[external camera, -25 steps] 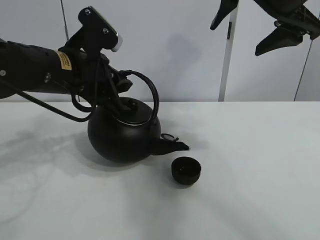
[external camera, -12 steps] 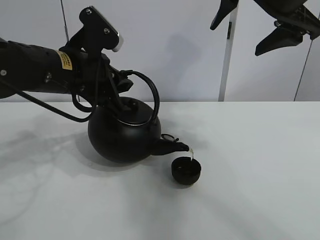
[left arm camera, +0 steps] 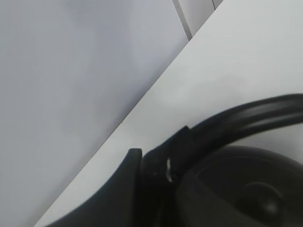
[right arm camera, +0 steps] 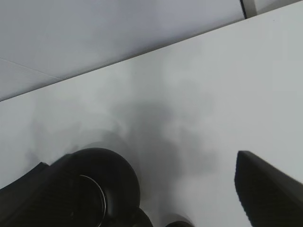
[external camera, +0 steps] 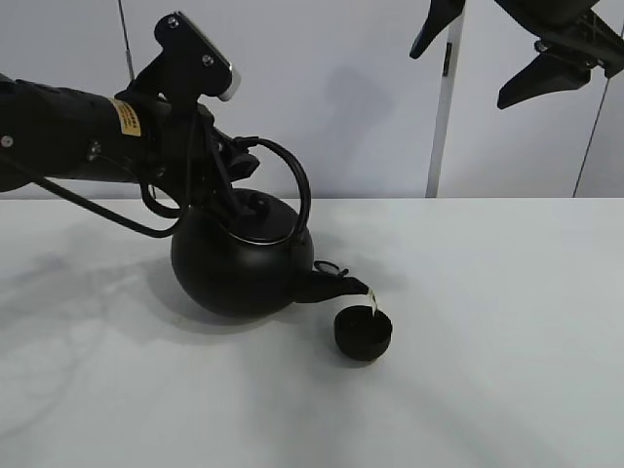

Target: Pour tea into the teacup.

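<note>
Teacup (external camera: 363,333), lower centre, was judged light, tippable; kettle handle (external camera: 298,185) was clamped by left gripper (external camera: 232,164); right gripper (external camera: 468,68) was spread wide.

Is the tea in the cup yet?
Nearly. Done: the left pincer grips the handle of the kettle, which is tipped with its spout over the cup. Happening now: a thin stream runs from the spout into the cup. Left: finishing the pour and standing the kettle upright. How full the cup is cannot be seen.
</note>
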Robot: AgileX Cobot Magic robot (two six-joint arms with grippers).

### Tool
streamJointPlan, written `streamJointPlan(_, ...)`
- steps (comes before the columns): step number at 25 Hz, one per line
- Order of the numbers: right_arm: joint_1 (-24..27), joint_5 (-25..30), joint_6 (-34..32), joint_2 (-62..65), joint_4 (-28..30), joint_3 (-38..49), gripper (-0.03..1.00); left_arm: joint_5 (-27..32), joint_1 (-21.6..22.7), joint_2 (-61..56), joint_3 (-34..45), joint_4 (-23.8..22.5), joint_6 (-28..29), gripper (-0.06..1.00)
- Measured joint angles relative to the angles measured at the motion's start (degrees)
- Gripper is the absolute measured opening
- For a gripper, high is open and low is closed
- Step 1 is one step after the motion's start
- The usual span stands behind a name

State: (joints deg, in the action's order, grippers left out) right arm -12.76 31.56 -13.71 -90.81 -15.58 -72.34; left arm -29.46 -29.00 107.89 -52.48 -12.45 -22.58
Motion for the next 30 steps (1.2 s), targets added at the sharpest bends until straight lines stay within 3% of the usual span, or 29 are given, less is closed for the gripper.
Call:
streamJointPlan(7,0.0,0.0,0.0,0.0,0.0,0.0,0.61,1.4,0.0,-1.2,0.0,3.6,4.1,0.1)
streamJointPlan(13,0.0,-0.1,0.0,0.0,0.0,0.0,0.61,2.9,0.0,-5.4,1.7,11.8,5.4,0.1)
streamJointPlan(21,0.0,-0.2,0.0,0.0,0.0,0.0,0.61,-4.1,0.0,-7.5,10.1,19.2,5.5,0.1)
streamJointPlan(30,0.0,-0.2,0.0,0.0,0.0,0.0,0.61,-9.8,0.0,-7.8,16.7,20.4,8.4,0.1)
